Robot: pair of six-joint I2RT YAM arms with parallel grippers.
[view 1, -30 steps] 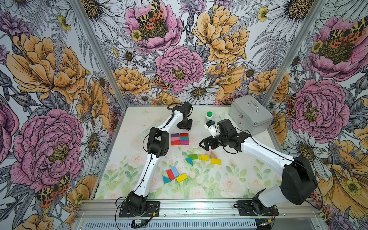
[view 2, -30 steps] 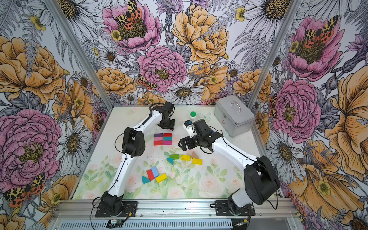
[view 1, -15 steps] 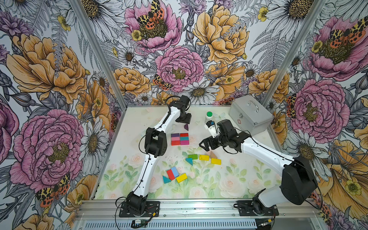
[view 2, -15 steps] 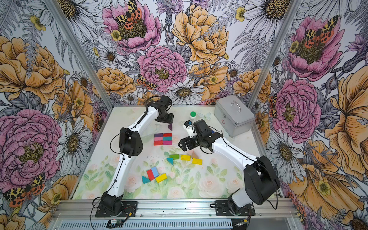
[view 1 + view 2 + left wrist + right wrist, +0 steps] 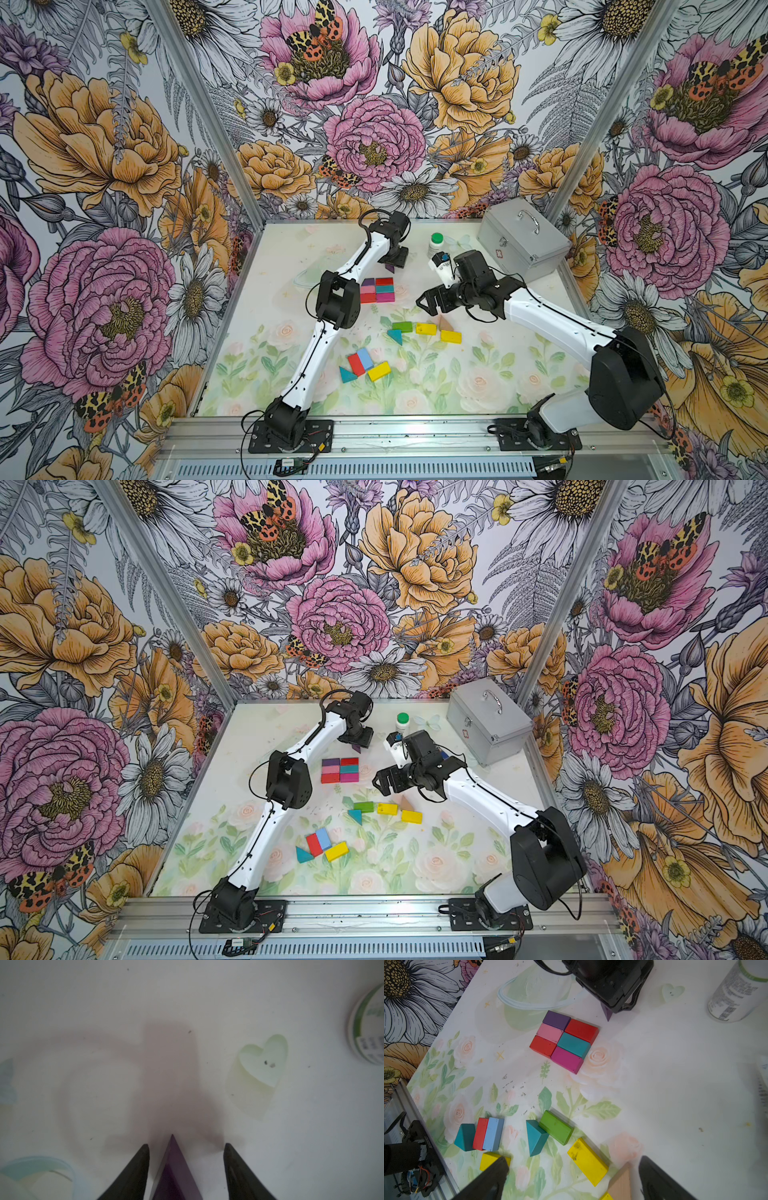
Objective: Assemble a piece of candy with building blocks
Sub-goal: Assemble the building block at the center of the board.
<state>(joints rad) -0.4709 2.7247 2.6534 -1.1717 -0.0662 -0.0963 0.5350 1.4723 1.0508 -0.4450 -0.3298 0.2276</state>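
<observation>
6-block slab [image 5: 377,289] lay flush in 2 columns: purple, pink, red; red, teal, magenta. Sat 11 o'clock of table [image 5: 257,332] centre. 9 loose blocks [image 5: 426,329] lay at slab's 5 and 6 o'clock. At 1 o'clock, purple triangle [image 5: 174,1174] sat between parted, unclamped fingers of left gripper [image 5: 186,1144]. Empty right gripper [image 5: 573,1157] hung spread wide near yellow block [image 5: 587,1160]. Bold floral walls [image 5: 374,137] enclosed pale rose-print top.

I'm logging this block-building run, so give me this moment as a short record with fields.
Built so far: slab of six painted rectangular blocks, two columns of three
Left tool: open, straddling a purple triangular block on the slab's far side
Right tool: open, empty, near a loose yellow rectangular block and tan triangular block
Bystanders: white bottle with green cap, silver metal case
</observation>
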